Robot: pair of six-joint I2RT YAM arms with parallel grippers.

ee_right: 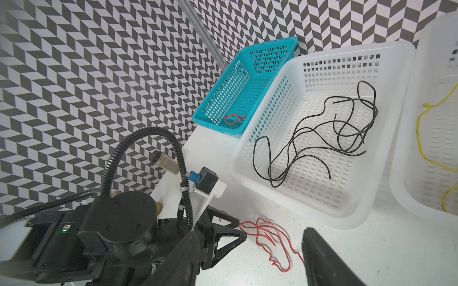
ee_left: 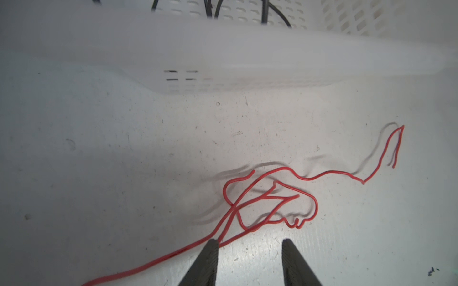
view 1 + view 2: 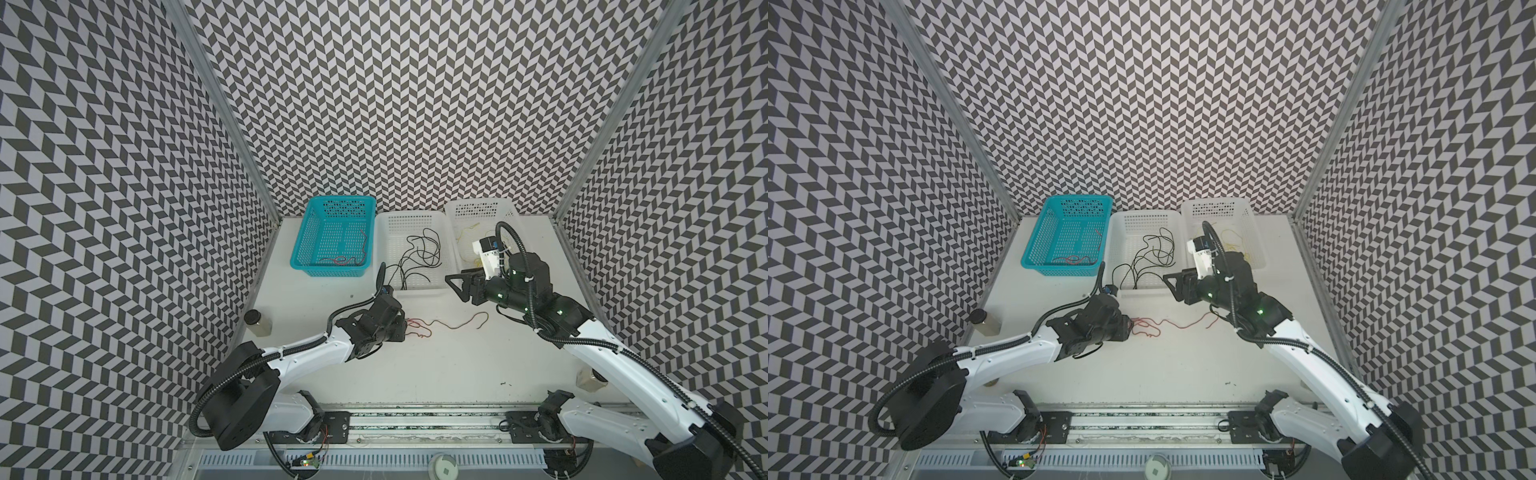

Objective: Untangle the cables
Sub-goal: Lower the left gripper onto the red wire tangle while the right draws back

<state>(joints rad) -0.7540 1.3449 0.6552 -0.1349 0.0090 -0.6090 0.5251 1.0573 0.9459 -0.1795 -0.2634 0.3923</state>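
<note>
1. red cables [image 2: 270, 198] lie in a loose knot on the white bench [image 2: 99, 161], right in front of the left hand [image 2: 249, 244].
2. the left hand is the nearer one. its two dark fingers [image 2: 210, 257] stand a little apart, with nothing between them. one red strand runs right by the tip of one finger; i cannot tell if they touch.
3. from the knot, one long red tail [image 3: 457, 325] runs sideways across the bench toward the right arm's side. so the bunch is long from side to side.
4. the right hand [image 1: 249, 234] is spread wide and holds nothing. in both top views it hangs by the front wall of the middle white basket [image 3: 415, 215], apart from the red tail.
5. the red cables are thin, smooth and bendy. they have kinks and small loops that cross over each other.
6. they look light, so i think they will slide and spring when pulled.
7. the baskets are hard plastic with rows of little holes. the blue basket [image 3: 303, 237] has one red cable [image 3: 343, 260] in it. the middle white basket has black cables [image 1: 322, 146]. the other white basket [image 3: 478, 210] has yellow cables [image 1: 418, 123].
8. i think the left hand must go low to the bench to pinch such a thin strand.
</note>
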